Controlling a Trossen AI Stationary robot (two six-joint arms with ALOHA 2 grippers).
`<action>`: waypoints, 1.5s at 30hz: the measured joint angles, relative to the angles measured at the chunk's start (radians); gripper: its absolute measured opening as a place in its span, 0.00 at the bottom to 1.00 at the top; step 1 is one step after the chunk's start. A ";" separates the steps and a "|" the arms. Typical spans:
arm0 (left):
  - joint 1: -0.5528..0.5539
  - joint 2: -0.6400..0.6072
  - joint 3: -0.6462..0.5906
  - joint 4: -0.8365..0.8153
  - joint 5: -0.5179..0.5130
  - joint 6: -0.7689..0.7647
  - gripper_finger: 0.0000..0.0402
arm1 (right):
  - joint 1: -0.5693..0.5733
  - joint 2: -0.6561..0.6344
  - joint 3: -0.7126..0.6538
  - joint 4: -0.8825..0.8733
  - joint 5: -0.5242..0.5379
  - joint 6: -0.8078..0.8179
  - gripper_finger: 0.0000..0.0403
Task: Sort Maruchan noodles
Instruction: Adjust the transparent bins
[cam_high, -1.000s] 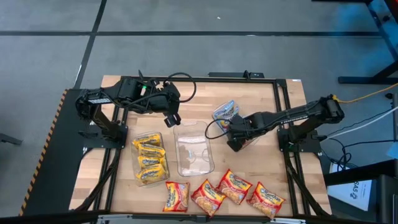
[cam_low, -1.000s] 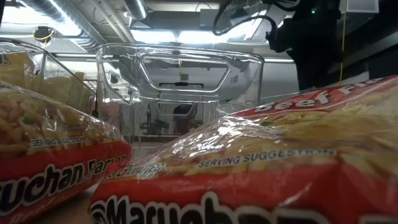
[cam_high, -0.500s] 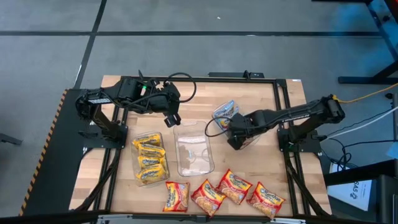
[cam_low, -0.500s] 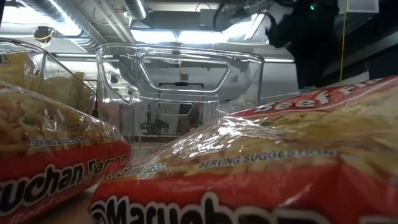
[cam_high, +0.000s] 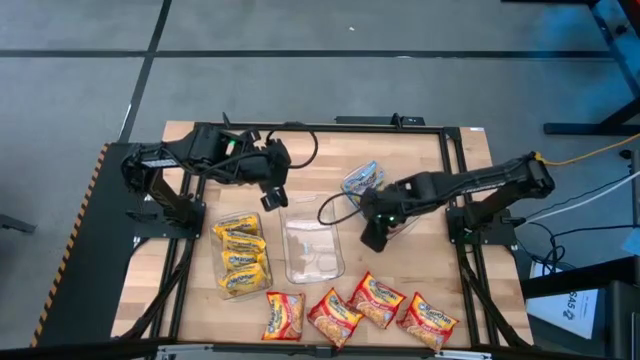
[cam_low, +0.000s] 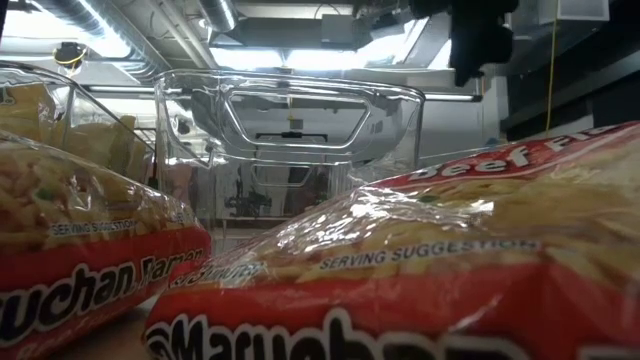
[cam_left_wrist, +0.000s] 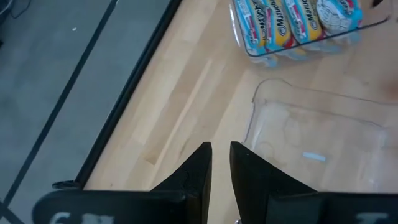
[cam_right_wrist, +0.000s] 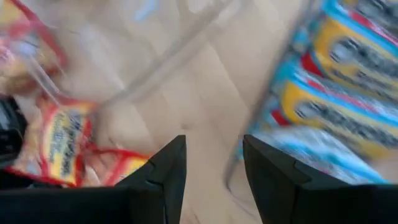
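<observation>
Front edge of worktop (cam_high: 400, 150): four red-orange Maruchan noodles (cam_high: 360, 308) in a row.
Middle: empty clear tray (cam_high: 310, 240); beside it, tray of yellow packets (cam_high: 241, 253).
Right end effector (cam_high: 370, 238): fingers apart, holding nothing, near blue-edged packets (cam_high: 362, 180).
Left end effector (cam_high: 272, 202): narrow gap, empty, at clear tray's far edge.

Left gripper (cam_left_wrist: 221, 163) hovers beside empty clear tray (cam_left_wrist: 323, 134).

A clear empty tray (cam_high: 312, 250) sits mid-table (cam_high: 400, 170), another tray (cam_high: 242, 262) beside it.
</observation>
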 joint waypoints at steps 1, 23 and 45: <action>-0.002 0.000 0.000 0.000 0.001 0.000 0.13 | 0.000 0.007 -0.012 0.040 0.007 -0.002 0.39; 0.000 -0.033 0.000 0.000 -0.005 0.000 0.13 | -0.250 0.232 -0.036 0.233 0.056 -0.144 0.39; -0.001 -0.033 0.000 0.000 -0.005 -0.008 0.13 | -0.350 0.232 -0.008 0.203 0.057 -0.197 0.39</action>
